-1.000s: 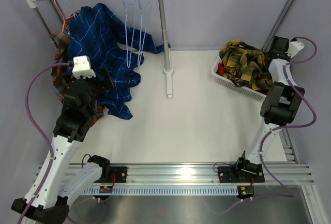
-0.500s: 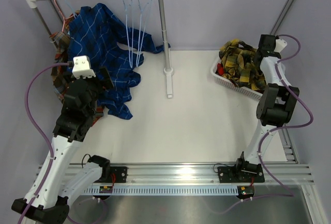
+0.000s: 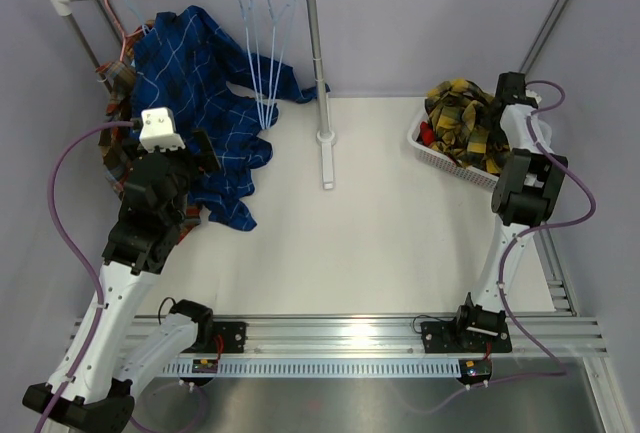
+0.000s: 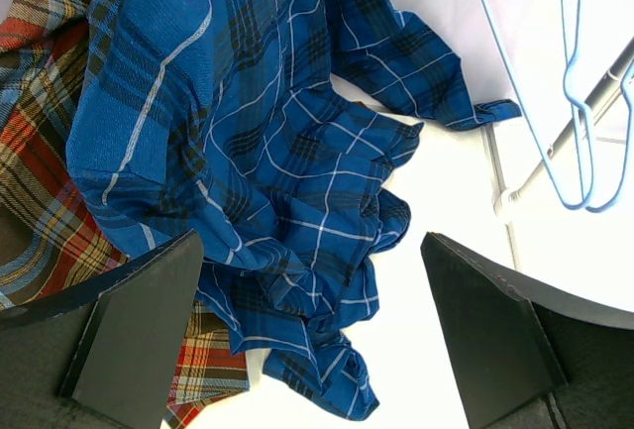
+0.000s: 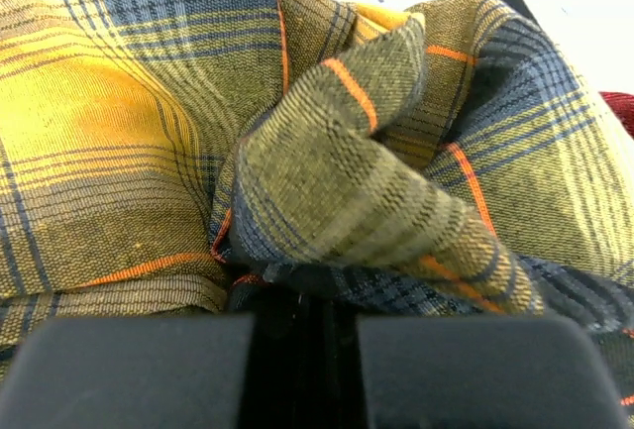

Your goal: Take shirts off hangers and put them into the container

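At the far-right edge of the bench [image 3: 380, 213], container [image 3: 424, 149] held yellow-and-black shirt [image 3: 468, 121], pinched in near-shut right fingers [image 5: 248, 350]; left fingers [image 4: 139, 330] gaped, empty; clinging cloth risked lifting out on withdrawal.

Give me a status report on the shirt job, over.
Left gripper open, at the blue shirt. Right gripper shut on the yellow shirt in the container. Empty hangers hang beside the blue shirt.
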Robot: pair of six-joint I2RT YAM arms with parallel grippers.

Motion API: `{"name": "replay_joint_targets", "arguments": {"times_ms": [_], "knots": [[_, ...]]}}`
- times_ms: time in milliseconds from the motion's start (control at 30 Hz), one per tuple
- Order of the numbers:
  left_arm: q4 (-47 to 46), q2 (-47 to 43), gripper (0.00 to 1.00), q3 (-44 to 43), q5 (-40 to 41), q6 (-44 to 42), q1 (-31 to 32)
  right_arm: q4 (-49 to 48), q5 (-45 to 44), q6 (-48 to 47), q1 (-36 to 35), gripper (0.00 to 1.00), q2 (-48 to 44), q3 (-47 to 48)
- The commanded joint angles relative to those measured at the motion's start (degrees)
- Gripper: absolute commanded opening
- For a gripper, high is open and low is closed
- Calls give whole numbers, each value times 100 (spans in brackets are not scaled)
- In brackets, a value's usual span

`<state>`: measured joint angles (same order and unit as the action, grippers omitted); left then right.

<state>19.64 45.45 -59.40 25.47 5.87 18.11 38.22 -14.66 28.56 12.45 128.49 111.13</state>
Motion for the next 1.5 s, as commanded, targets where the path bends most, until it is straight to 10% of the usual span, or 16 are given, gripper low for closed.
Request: {"name": "replay_joint_targets", "arguments": {"times_ms": [0,667,967,1467], "knots": [[-285,-72,99,-11,-60,55,-35,993,499,-183,-6,11,396,224],[-285,-168,99,-11,-7,64,-123,379,-116,-570,-6,54,-2310,-364],[-153,-291,99,-212,-7,20,-141,256,85,-676,-14,95,-4031,-742],[1867,-1371,99,-1056,89,107,-141,-51,648,-1221,-14,99,-8171,-2226]]}}
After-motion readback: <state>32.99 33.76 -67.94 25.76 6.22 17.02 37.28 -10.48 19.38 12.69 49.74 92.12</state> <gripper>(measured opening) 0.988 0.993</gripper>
